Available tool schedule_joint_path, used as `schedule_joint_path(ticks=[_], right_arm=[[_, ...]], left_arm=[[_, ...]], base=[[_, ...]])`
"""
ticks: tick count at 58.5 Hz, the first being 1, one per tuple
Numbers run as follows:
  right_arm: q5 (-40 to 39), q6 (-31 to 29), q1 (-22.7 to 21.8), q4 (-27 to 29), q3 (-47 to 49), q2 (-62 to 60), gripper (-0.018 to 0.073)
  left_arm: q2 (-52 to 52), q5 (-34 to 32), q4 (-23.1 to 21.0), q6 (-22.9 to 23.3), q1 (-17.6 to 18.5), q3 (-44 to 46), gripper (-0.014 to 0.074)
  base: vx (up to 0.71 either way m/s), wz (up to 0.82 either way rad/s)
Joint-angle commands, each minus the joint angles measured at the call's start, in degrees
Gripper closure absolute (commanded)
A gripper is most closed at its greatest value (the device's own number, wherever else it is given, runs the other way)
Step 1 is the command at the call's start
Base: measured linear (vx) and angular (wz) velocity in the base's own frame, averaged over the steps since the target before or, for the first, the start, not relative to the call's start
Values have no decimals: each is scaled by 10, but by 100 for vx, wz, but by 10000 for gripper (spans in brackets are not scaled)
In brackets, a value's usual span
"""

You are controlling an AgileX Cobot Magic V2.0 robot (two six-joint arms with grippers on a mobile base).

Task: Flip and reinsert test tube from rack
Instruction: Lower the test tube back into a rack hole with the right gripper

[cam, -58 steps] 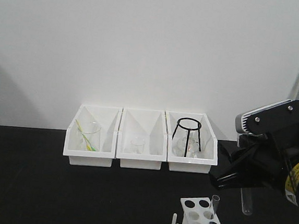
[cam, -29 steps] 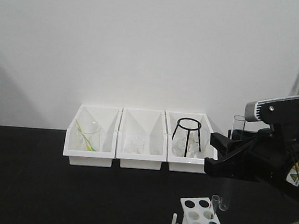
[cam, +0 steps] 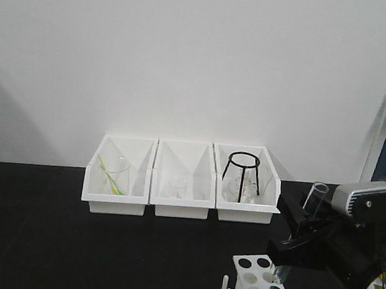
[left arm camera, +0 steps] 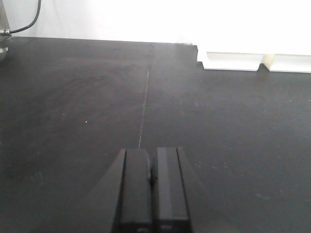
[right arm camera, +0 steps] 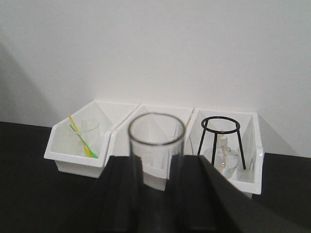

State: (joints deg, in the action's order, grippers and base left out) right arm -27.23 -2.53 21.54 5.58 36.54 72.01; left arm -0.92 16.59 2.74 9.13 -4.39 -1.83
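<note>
My right gripper is shut on the test tube, a clear glass tube held open end up and tilted slightly right. It hangs just above the back right of the white rack at the bottom edge. The tube's lower end shows below the gripper. In the right wrist view the tube's open rim stands between the two black fingers of the right gripper. I cannot make out a second tube in the rack. My left gripper is shut and empty over bare black table.
Three white bins stand along the back wall: the left one holds a beaker with a yellow-green stick, the middle one a small beaker, the right one a black tripod stand and a flask. The table is black.
The right gripper has dropped lower with the tube. The tube has gone from upright and high to lower and tilted, open end still up, above the rack.
</note>
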Motion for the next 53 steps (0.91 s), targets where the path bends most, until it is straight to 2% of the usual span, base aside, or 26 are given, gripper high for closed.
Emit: schedule_joint_path(ticks=[1, 10, 23, 29, 41, 53], right_arm=[[-82, -7, -3, -3, 8, 8, 568], [-130, -7, -3, -11, 8, 50, 568], [-133, -4, -3, -20, 3, 80, 568], [-142, 18, -3, -21, 3, 85, 568], [-136, 39, -3, -69, 3, 85, 568], [-141, 42, -3, -74, 1, 91, 568]], left_arm=[[-6, -50, -2, 0, 4, 0, 603], [-6, -50, -2, 0, 4, 0, 603], [-6, -50, -2, 0, 4, 0, 603], [-6, -50, -2, 0, 4, 0, 603], [-6, -50, -2, 0, 4, 0, 603], [-6, -50, -2, 0, 4, 0, 603]], base=[[0, 0], [0, 0], [0, 0], [0, 0], [0, 0], [0, 0]])
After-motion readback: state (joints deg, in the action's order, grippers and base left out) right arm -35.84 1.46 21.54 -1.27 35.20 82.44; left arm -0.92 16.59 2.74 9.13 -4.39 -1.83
